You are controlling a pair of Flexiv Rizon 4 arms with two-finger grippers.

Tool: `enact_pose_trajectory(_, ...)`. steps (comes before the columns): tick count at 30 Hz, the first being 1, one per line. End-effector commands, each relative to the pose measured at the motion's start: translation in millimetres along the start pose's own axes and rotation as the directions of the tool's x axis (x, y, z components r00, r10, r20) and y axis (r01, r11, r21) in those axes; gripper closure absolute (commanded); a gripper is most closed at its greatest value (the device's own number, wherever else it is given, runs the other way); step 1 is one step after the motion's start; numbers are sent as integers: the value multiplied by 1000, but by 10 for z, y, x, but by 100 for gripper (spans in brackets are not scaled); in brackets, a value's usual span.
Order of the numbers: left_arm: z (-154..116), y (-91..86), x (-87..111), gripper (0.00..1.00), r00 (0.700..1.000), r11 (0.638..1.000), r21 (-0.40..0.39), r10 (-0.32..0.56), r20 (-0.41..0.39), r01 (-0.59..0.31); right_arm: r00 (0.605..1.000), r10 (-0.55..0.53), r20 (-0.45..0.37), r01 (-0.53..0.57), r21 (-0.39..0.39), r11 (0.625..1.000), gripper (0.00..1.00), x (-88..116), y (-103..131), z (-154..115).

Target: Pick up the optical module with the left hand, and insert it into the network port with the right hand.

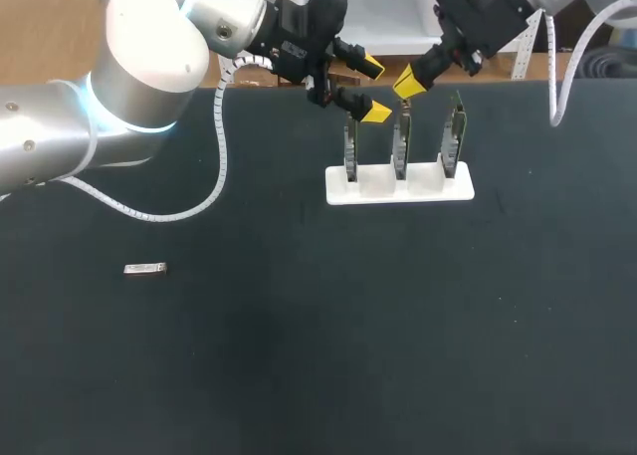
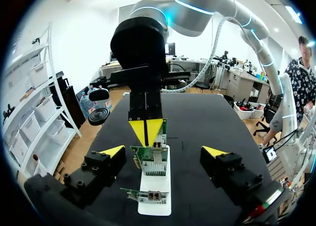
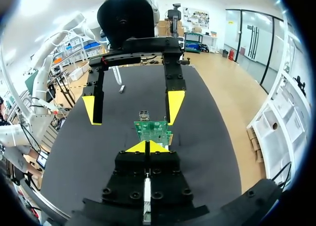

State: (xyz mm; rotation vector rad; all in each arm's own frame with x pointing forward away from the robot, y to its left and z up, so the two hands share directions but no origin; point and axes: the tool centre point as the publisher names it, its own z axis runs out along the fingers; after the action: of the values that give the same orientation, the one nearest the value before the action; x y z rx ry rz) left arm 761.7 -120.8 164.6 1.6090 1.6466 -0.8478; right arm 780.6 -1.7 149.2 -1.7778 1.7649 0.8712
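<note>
Both grippers hover at the white stand (image 1: 338, 189), left gripper (image 1: 373, 90) spread open, right gripper (image 1: 408, 82) pinched shut, so the left should lift clear, cross to the optical module (image 1: 144, 268) lying flat well left of the stand, and straddle its narrow sides.

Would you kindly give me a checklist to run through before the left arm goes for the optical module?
1. The optical module lies free on the table: ok.
2. The left gripper is open: ok.
3. The left gripper is above the optical module: not ok, it hangs by the white holder.
4. The right gripper is empty: cannot tell; it is shut at the middle board.
5. The three boards stand upright: ok.
</note>
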Motion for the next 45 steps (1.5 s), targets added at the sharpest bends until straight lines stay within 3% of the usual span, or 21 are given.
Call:
enact_pose_trajectory(1,0,17,-12,0,1000,1000,4,-2,-7,2,1000,7,-1,-7,-2,1000,100,33,10,7)
enact_pose_trajectory(25,0,17,-12,0,1000,1000,4,-2,-7,2,999,44,-4,-44,-34,998,100,173,34,125)
enact_pose_trajectory(31,0,17,-12,0,1000,1000,4,-2,-7,2,1000,10,28,-10,4,1000,100,114,21,41)
enact_pose_trajectory(38,0,17,-12,0,1000,1000,4,-2,-7,2,998,-52,37,51,38,998,100,-109,9,-106)
enact_pose_trajectory(45,0,17,-12,0,1000,1000,4,-2,-7,2,999,-42,23,41,65,997,100,-87,123,-240)
